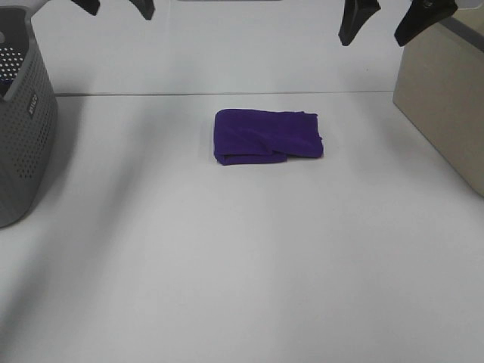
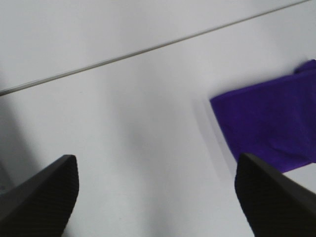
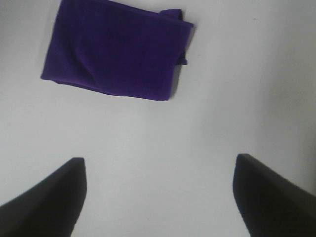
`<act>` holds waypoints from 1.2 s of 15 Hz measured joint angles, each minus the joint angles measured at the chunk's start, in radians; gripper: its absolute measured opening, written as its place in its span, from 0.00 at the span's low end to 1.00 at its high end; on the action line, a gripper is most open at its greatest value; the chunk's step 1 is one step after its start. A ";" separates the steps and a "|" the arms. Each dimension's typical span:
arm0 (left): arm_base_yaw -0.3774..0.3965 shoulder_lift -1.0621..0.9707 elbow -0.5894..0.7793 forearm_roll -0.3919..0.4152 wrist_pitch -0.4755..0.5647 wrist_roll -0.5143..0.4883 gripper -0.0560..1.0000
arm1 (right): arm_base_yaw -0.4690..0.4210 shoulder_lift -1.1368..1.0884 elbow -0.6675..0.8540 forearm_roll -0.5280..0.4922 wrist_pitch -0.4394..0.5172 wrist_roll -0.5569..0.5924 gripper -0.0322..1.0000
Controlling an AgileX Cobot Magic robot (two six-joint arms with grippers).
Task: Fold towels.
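A purple towel [image 1: 267,136] lies folded into a small rectangle on the white table [image 1: 242,265], toward the back middle. It also shows in the left wrist view [image 2: 269,126] and the right wrist view [image 3: 116,49]. My left gripper [image 1: 117,6] is open and empty, raised high at the back left, away from the towel. My right gripper [image 1: 387,21] is open and empty, raised high at the back right. In the wrist views the left fingertips [image 2: 42,197] and right fingertips [image 3: 44,197] stand wide apart with nothing between them.
A grey perforated basket [image 1: 23,121] stands at the left edge. A beige box [image 1: 446,106] stands at the right edge. A seam line [image 1: 227,93] runs across the back of the table.
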 joint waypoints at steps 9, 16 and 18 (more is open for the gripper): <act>0.128 -0.640 0.798 -0.016 -0.001 0.014 0.80 | -0.157 -0.684 0.591 -0.055 0.001 0.019 0.80; 0.128 -1.333 1.573 0.008 -0.270 0.014 0.80 | -0.157 -1.295 1.008 -0.067 -0.041 0.054 0.80; 0.128 -1.634 1.844 0.012 -0.327 0.012 0.80 | -0.157 -1.540 1.176 -0.067 -0.102 0.054 0.80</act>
